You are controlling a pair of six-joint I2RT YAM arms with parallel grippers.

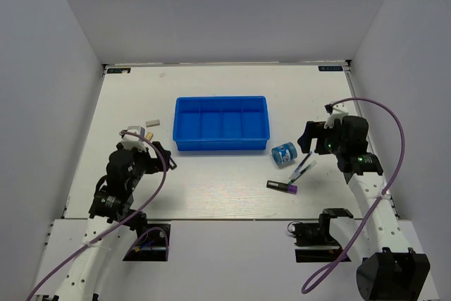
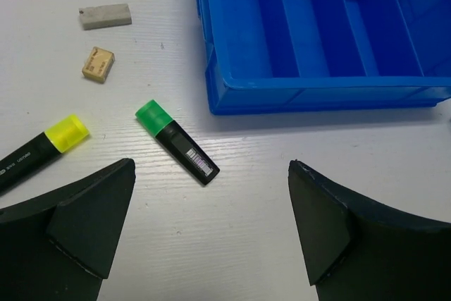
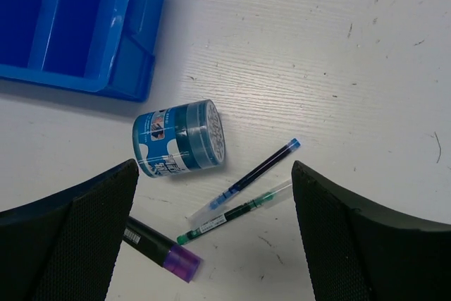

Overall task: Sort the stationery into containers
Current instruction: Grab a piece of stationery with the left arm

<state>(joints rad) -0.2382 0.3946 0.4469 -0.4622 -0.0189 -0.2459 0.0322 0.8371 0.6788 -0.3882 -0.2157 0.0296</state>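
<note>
Hovering wide open near the left edge, left gripper [image 2: 210,188] should straddle green marker [image 2: 176,142] crosswise at mid-barrel before lifting to the empty tray [image 2: 310,93] toward the far edge; right gripper [image 3: 215,167] hangs wide over pens [image 3: 255,174] near the right edge.

text: none legible | green marker [image 2: 177,142]: barcode label, unreadable | jar: print too small

White table [image 1: 211,181] with stationery laid around a blue tray [image 1: 221,147]

Left of the tray are laid a grey eraser [image 2: 105,16], a tan eraser [image 2: 98,64], a green-ended marker [image 2: 176,142] and a yellow-ended marker [image 2: 42,147]; right of it, a jar, a blue pen [image 3: 255,175], a green pen [image 3: 236,213] and a purple-ended marker [image 3: 165,249].
</note>
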